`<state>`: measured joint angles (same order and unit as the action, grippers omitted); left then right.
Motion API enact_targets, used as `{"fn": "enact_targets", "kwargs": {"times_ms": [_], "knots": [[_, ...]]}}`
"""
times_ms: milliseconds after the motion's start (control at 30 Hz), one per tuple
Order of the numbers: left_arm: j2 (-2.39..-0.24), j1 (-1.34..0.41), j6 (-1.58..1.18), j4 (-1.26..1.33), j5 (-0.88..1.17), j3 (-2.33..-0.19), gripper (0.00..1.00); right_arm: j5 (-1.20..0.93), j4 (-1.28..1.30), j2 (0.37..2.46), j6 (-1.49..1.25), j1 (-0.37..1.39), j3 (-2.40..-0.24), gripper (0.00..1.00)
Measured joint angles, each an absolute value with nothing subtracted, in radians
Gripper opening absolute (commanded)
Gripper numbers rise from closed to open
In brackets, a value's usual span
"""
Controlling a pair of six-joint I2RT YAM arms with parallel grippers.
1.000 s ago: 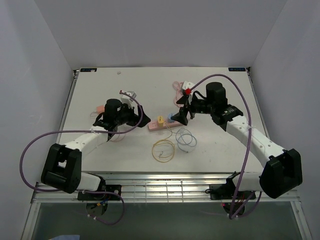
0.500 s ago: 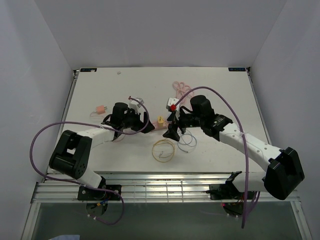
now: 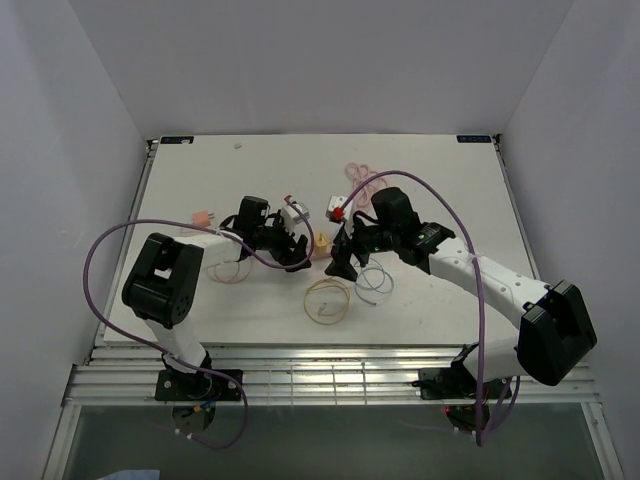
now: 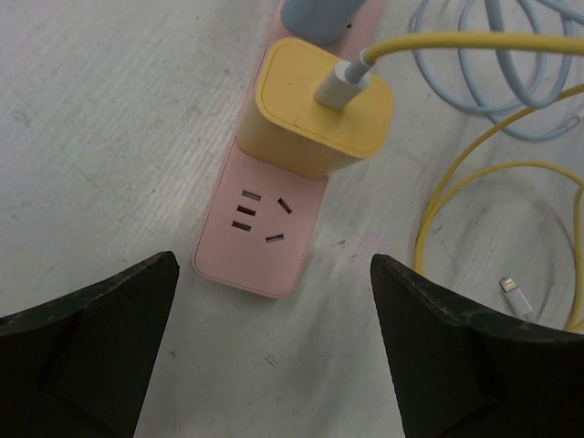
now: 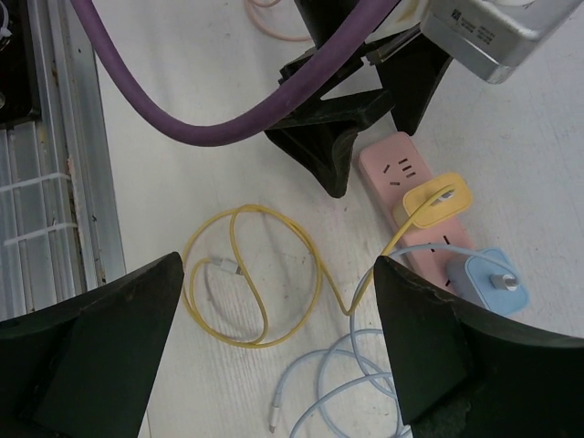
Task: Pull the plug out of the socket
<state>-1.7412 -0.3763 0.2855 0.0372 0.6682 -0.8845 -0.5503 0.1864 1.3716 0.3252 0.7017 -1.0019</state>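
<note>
1. On my top view the socket (image 3: 312, 252) lies near the middle of the bench (image 3: 200, 180), almost hidden between the two arms. Its thin pink cord (image 3: 358, 175) is coiled further back.
2. The left wrist view shows the socket (image 4: 265, 228) best. It is a narrow pink strip running away from the camera, and the outlet at its near end has nothing in it.
3. A yellow plug (image 4: 315, 109) sits in the next outlet along, with its yellow cable (image 4: 456, 40) leading off to the right. A blue plug (image 4: 315, 18) stands just behind it, cut off by the top edge of the frame.
4. The left tool (image 4: 274, 265) is spread wide and grips nothing. Its two dark fingers (image 4: 91, 347) frame the strip's near end from either side and touch neither the strip nor the yellow plug.
5. The right tool (image 5: 278, 265) is also spread wide and empty, and it hangs over the loop of yellow cable on the bench.
6. From the right wrist I see the strip (image 5: 401, 169) to the upper right. The yellow plug (image 5: 433, 201) and the blue plug (image 5: 484, 278) are both seated in it, and the left arm's dark fingers sit just beside its free end.
7. From above, the left tool (image 3: 297, 255) and the right tool (image 3: 345, 262) face each other, with the yellow plug (image 3: 321, 241) between them.
8. I cannot tell how high either tool is above the strip.
</note>
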Motion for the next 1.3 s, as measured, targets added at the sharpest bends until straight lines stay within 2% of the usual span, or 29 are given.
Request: {"fn": "enact_targets", "kwargs": {"times_ms": [267,500,667,800,867,933,967,1067,1300], "knots": [[-1.748,-0.376,0.333,0.026,0.695,-0.889,0.96,-0.482,0.16,1.371,0.267,0.702,-1.002,0.9],[-1.811,-0.377,0.389,0.006,0.711,-0.934,0.88,-0.443,0.094,1.371,0.192,0.702,-0.999,0.9],[-1.811,-0.384,0.415,-0.001,0.71,-0.934,0.68,-0.438,0.07,1.371,0.154,0.702,-0.981,0.9],[-1.811,-0.393,0.416,0.0,0.692,-0.934,0.59,-0.419,0.061,1.371,0.128,0.702,-0.959,0.9],[-1.811,-0.4,0.41,0.005,0.688,-0.932,0.5,-0.401,0.053,1.369,0.115,0.702,-0.945,0.9],[-1.81,-0.411,0.4,0.019,0.68,-0.928,0.45,-0.377,0.041,1.364,0.105,0.702,-0.926,0.9],[-1.808,-0.417,0.393,0.031,0.673,-0.923,0.4,-0.363,0.033,1.357,0.102,0.702,-0.913,0.9],[-1.798,-0.433,0.362,0.076,0.661,-0.896,0.34,-0.326,0.021,1.329,0.091,0.702,-0.873,0.9],[-1.789,-0.479,0.309,0.12,0.588,-0.879,0.29,-0.237,-0.002,1.263,0.08,0.702,-0.811,0.9]]}}
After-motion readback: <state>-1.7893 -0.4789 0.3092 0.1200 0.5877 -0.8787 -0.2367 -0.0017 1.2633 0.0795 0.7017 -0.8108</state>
